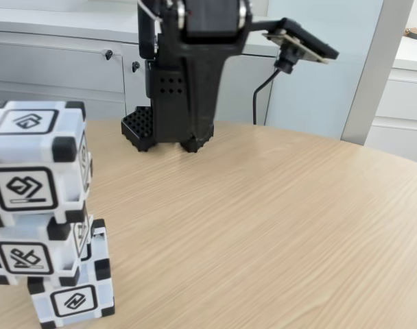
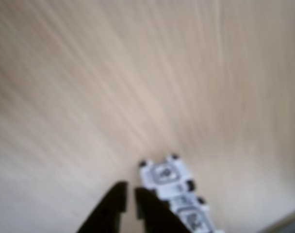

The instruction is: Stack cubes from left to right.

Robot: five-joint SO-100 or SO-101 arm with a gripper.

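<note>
Three pale grey-white cubes with black corners stand stacked at the left edge of the fixed view: top cube (image 1: 37,161), middle cube (image 1: 36,250), bottom cube (image 1: 75,296). The stack is staggered, with the bottom cube offset to the right. In the blurred wrist view the stack (image 2: 169,177) appears from above, small and far, just right of my fingers. My gripper (image 2: 129,190) is shut, with only a thin slit between its black fingers and nothing held. In the fixed view the gripper (image 1: 193,142) hangs tip-down at the back of the table, far from the stack.
The black arm base (image 1: 140,130) sits at the table's far edge, with a cable (image 1: 263,86) behind it. Grey cabinets (image 1: 57,68) line the back wall. Wood-grain tabletop (image 1: 277,226) stretches to the right of the stack.
</note>
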